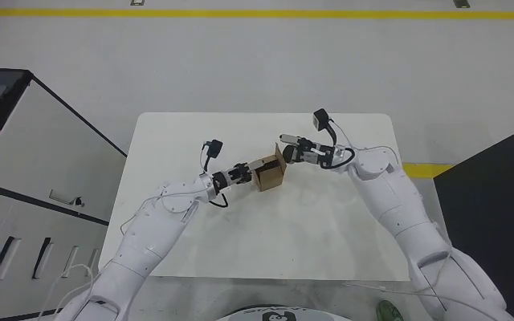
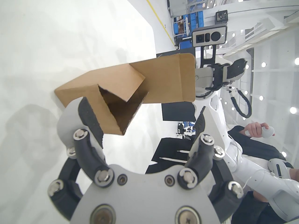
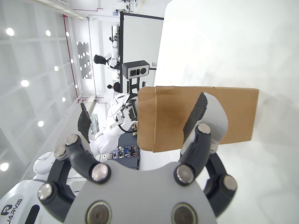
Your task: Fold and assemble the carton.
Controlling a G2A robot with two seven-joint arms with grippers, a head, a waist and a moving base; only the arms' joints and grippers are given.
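- Left gripper [image 2: 142,110]: on the side of the carton [image 1: 271,172] nearest the robot's left; jaws spread wide, gripping nothing. One finger pad [image 2: 90,117] lies right at the carton's closed side panel; whether it touches cannot be told.
- Carton: brown cardboard, partly folded, at the middle of the table [image 1: 337,241], between the two grippers. The top is open, with its flaps angled inward; one tall flap stands upright.
- Right gripper [image 3: 142,100]: on the carton's opposite side; released, jaws wide. One finger [image 3: 198,115] crosses in front of the carton's flat panel.
- Table: white, beneath the carton.
- Yellow floor line [image 1: 257,13]: well beyond the carton, past the table's far edge.
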